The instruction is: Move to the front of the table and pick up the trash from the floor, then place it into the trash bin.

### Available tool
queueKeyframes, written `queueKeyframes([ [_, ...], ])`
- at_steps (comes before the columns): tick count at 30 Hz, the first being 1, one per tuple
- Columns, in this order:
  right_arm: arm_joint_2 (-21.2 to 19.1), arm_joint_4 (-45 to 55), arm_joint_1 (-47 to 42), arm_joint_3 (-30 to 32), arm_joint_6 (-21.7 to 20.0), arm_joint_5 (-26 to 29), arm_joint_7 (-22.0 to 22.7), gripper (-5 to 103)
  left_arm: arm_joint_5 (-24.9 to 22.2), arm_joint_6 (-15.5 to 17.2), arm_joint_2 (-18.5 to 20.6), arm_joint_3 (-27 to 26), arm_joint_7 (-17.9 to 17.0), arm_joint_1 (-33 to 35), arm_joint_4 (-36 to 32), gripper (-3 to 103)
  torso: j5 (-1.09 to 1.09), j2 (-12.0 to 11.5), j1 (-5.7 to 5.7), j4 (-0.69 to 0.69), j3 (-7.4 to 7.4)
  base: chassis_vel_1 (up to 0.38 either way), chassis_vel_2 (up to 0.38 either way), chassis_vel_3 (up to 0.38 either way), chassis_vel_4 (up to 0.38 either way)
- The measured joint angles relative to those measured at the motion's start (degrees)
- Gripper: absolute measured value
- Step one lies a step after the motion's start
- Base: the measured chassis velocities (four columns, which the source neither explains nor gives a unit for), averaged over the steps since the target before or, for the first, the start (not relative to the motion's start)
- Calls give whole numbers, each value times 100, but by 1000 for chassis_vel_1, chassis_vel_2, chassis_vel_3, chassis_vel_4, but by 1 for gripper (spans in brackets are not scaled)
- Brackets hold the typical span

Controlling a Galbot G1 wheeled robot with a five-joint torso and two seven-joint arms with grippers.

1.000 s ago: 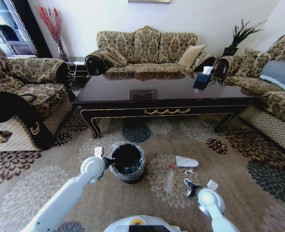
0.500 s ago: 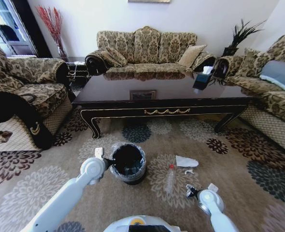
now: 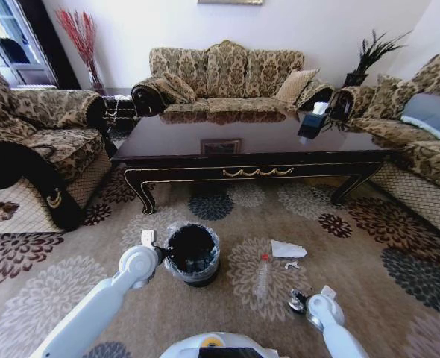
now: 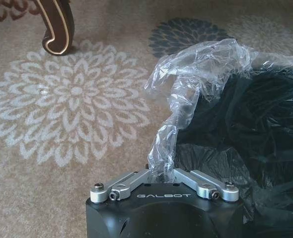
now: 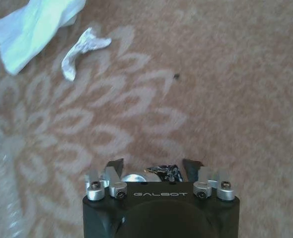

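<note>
The black trash bin point(image 3: 192, 253) stands on the patterned floor point(image 3: 354, 246) in front of the dark table point(image 3: 257, 149). My left gripper point(image 3: 159, 256) is at the bin's left rim, shut on a pulled-up fold of its clear bag liner point(image 4: 196, 74). On the carpet to the right lie trash pieces: a white paper point(image 3: 287, 249), a small white scrap point(image 3: 292, 265) and a clear bottle point(image 3: 262, 274). My right gripper point(image 3: 298, 300) hangs low just right of the bottle. A dark crumpled wrapper scrap point(image 5: 164, 171) sits between its open fingers point(image 5: 114, 166). The white paper point(image 5: 32, 25) and scrap point(image 5: 82, 52) lie beyond it.
Patterned sofas ring the table: one behind point(image 3: 227, 74), an armchair at the left point(image 3: 41, 142), another at the right point(image 3: 421, 142). A tissue box point(image 3: 312, 123) sits on the table. A curved table leg point(image 4: 57, 25) stands near the bin.
The left gripper has tugged the bin slightly leftward and nearer by its liner. The right gripper has lowered to the carpet beside the bottle and is closing on the dark scrap.
</note>
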Motion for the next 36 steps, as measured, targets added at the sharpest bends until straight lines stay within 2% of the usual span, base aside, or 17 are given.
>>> queueKeyframes([
  [3, 62, 86, -39, 15, -20, 22, 56, 58, 3, -1, 0, -42, 8, 44, -22, 0, 0, 0, 0, 0, 0, 0, 0, 0, 0],
  [6, 123, 280, -137, 41, -75, 86, 158, 41, 17, -1, -23, -93, 23, 109, -47, 0, 0, 0, 0, 0, 0, 0, 0, 0, 0],
  [9, 125, 337, -165, 44, -93, 89, 160, 36, 27, -1, -41, -96, 27, 126, -51, 0, 0, 0, 0, 0, 0, 0, 0, 0, 0],
  [12, 98, 342, -152, 63, -95, 89, 156, 20, 51, -1, -52, -97, 29, 142, -51, 0, 0, 0, 0, 0, 0, 0, 0, 0, 0],
  [14, 87, 340, -148, 68, -95, 89, 152, 20, 52, -1, -52, -97, 30, 144, -52, 0, 0, 0, 0, 0, 0, 0, 0, 0, 0],
  [17, 48, 361, -146, 91, -62, 84, 136, 4, 51, -1, -53, -116, 37, 154, -54, 0, 0, 0, 0, 0, 0, 0, 0, 0, 0],
  [18, 48, 361, -146, 91, -62, 84, 136, 4, 51, -1, -53, -116, 37, 154, -54, 0, 0, 0, 0, 0, 0, 0, 0, 0, 0],
  [20, 45, 437, -163, 115, -44, 105, 142, -3, 51, -2, -53, -134, 52, 157, -41, 0, 0, 0, 0, 0, 0, 0, 0, 0, 0],
  [22, 48, 585, -210, 166, -36, 159, 155, 7, 51, -2, -58, -141, 59, 158, -36, 0, 0, 0, 0, 0, 0, 0, 0, 0, 0],
  [24, 47, 680, -246, 199, -36, 198, 159, 7, 49, -2, -62, -142, 63, 158, -36, 0, 0, 0, 0, 1, 0, 0, 0, 0, 0],
  [27, -1, 1017, -382, 337, -64, 380, 244, 23, 49, -2, -71, -142, 67, 156, -36, 0, 1, 0, 0, 0, 0, 0, 0, 0, 0],
  [28, -1, 1017, -382, 337, -64, 380, 244, 23, 49, -2, -71, -142, 67, 156, -36, 0, 1, 0, 0, 0, 0, 0, 0, 0, 0],
  [30, -56, 1359, -576, 485, -135, 560, 382, 34, 48, -2, -75, -138, 74, 153, -37, 0, -1, 0, 0, 1, 0, 0, 0, 0, 0],
  [31, -67, 1495, -675, 534, -173, 628, 431, 34, 49, -2, -75, -137, 86, 154, -35, 0, -1, 0, 0, 0, 0, 0, 0, 0, 0],
  [33, -35, 1736, -889, 602, -251, 724, 504, 44, 65, -2, -73, -136, 141, 158, -14, 0, -2, 0, 0, 0, 0, 0, 0, 0, 0],
  [34, -35, 1736, -889, 602, -251, 724, 504, 44, 65, -2, -73, -136, 141, 158, -14, 0, -2, 0, 0, 0, 0, 0, 0, 0, 0],
  [36, 74, 1830, -1042, 606, -313, 744, 561, 56, 82, -2, -86, -148, 161, 167, -1, 0, 1, 1, 0, -1, 0, 0, 0, 0, 0],
])
